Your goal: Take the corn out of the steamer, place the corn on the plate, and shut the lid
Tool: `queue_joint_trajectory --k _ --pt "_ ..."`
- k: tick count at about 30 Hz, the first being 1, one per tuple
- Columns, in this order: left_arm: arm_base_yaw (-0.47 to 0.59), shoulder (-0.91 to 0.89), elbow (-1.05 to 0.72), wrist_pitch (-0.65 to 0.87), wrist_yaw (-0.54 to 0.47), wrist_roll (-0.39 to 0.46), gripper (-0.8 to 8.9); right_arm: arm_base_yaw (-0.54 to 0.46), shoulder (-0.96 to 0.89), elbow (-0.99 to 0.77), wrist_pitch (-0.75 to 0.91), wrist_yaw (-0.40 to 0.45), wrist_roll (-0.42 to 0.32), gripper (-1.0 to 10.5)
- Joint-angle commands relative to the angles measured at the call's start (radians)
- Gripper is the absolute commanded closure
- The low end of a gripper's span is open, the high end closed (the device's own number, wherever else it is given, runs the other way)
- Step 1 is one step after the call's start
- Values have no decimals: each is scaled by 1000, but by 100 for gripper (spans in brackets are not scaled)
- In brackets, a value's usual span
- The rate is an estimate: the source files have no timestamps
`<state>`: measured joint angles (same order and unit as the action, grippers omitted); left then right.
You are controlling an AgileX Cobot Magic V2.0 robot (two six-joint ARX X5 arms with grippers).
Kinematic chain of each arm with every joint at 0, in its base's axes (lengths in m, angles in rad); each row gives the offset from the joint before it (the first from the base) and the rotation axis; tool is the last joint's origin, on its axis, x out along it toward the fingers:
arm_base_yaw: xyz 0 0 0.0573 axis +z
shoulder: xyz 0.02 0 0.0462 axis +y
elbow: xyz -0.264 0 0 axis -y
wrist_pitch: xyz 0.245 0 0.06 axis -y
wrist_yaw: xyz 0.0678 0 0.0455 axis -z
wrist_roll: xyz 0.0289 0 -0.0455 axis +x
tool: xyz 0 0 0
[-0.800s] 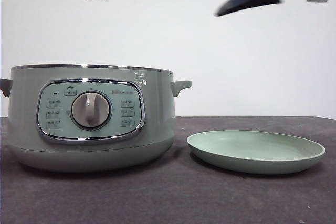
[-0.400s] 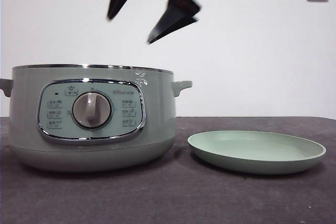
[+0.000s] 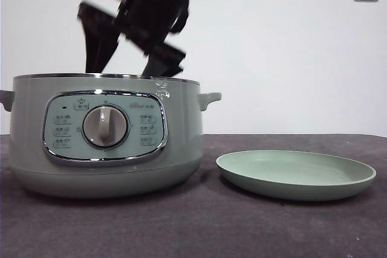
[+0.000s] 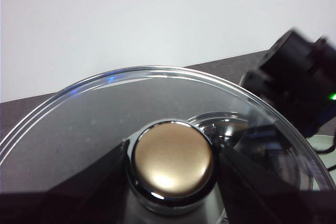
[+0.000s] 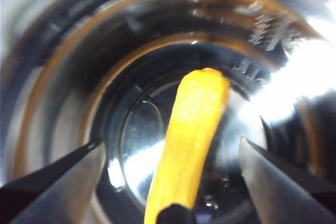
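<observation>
1. the left gripper (image 4: pixel 170 182) is clamping the lid (image 4: pixel 94 124) by its knob, off the pot.
2. the right gripper (image 5: pixel 170 179) is hanging inside the steamer (image 3: pixel 106 134), jaws spread either side of the corn (image 5: pixel 191 140) — best closing mid-cob, square on.
3. the plate (image 3: pixel 296 174) is sitting at the steamer's 3 o'clock — only the pot wall is standing between.

Yellow-orange corn (image 5: pixel 191 145), sage-green steamer (image 3: pixel 181 143) with grey dial (image 3: pixel 105 126), pale green plate (image 3: pixel 295 174), black claws.
</observation>
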<state>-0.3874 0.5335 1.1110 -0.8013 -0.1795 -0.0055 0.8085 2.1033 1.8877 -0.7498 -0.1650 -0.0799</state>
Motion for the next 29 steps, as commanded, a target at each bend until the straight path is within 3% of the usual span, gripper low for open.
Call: queue_joint_trajectory --k 1,7,10,14,22,29 --pt "0 -13 10 44 -2 -13 822 7 38 4 26 15 -23 573" --pt "0 -13 10 43 -1 -19 822 9 93 4 29 17 -22 602" --pt "0 -13 10 41 -2 -20 822 10 110 4 27 36 -23 815" --pt "0 -13 10 28 -2 -20 822 14 113 4 31 71 -24 963" --pt "0 -12 10 19 -3 -21 822 15 26 19 15 68 -23 963" --pt "0 31 10 27 -2 -20 822 -6 -148 19 -133 71 -23 963"
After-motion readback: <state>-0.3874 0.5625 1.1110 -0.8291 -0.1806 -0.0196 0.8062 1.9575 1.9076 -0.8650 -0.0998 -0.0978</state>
